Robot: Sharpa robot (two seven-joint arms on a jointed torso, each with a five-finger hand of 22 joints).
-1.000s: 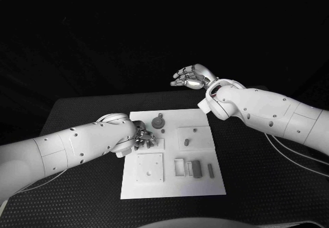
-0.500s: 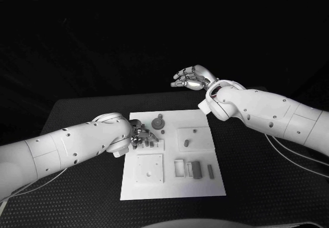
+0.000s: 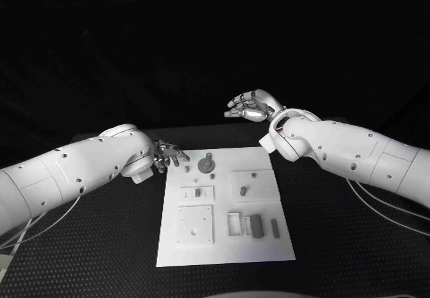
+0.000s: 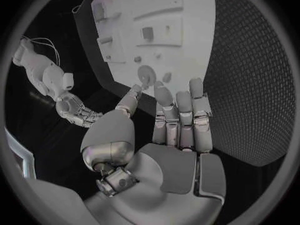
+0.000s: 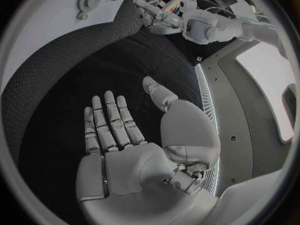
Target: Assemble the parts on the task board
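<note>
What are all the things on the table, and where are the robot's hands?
table: one, black, under everything.
task board: one, white, flat in the middle of the table.
round gear part: one, grey, near the board's far edge.
raised square blocks: three, white, on the board: one near left, a smaller one beyond it, one on the right.
upright bar parts: a few, grey, side by side near the board's near right part.
left hand: one, silver, empty, fingers apart, at the board's far left corner.
right hand: one, silver, empty, fingers loosely curved, raised beyond the board's far edge.
</note>
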